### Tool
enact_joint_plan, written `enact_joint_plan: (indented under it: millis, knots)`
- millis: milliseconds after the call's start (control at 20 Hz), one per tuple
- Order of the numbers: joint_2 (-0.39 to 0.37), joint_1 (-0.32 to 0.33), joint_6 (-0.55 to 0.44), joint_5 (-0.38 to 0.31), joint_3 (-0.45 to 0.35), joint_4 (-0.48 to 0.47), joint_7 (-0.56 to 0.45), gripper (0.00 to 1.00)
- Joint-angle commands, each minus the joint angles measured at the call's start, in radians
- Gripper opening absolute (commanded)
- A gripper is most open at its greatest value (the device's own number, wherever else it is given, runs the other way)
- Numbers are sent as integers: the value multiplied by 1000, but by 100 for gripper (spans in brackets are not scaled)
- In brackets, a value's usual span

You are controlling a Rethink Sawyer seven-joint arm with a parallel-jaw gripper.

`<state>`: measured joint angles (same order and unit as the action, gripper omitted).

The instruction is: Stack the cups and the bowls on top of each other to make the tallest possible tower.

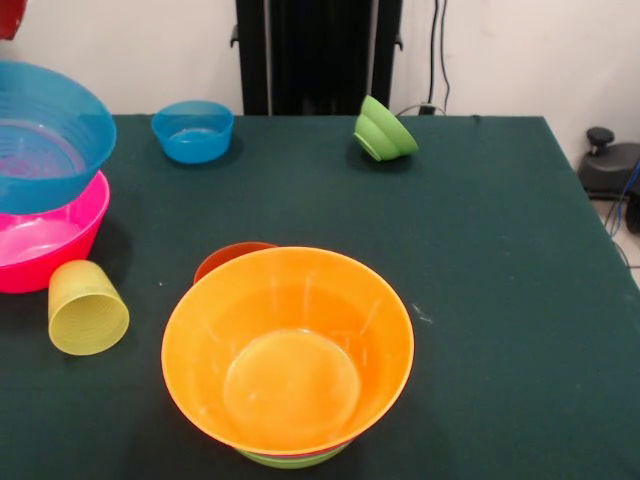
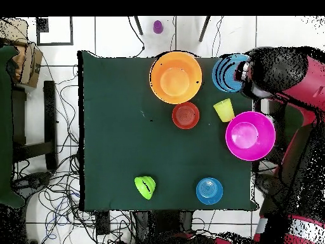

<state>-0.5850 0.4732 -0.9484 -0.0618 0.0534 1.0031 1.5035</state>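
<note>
A wide orange bowl (image 1: 288,350) sits nested on a lime-green bowl (image 1: 292,461) at the table's near edge; it also shows in the overhead view (image 2: 176,77). A red-orange bowl (image 1: 228,258) stands just behind it. The yellow ribbed cup (image 1: 87,307) lies on its side beside a big pink bowl (image 1: 45,245). A large blue bowl (image 1: 45,130) hangs nearer the front camera than the pink bowl at the left edge. My gripper (image 2: 249,75) is at this blue bowl's rim (image 2: 227,72), mostly hidden by the arm. A small blue bowl (image 1: 193,130) and a tipped lime-green bowl (image 1: 385,130) lie at the far side.
The dark green table (image 1: 500,280) ends at the right, with a black device (image 1: 608,165) on the floor beyond it. A small purple object (image 2: 157,27) lies on the floor past the table's edge. Cables run around the table.
</note>
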Motion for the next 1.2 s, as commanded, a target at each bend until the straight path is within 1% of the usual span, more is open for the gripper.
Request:
enact_joint_plan:
  millis: [50,200,550,1050,1200]
  knots:
    - [42,-67,-127,2,-60,18,93,0]
    - [65,-93,-118,3,-45,-5,153,0]
    - [107,-140,-122,9,-6,-56,232,0]
    - [130,-154,-82,12,2,-61,241,0]
    - [117,-155,-55,9,1,-27,236,0]
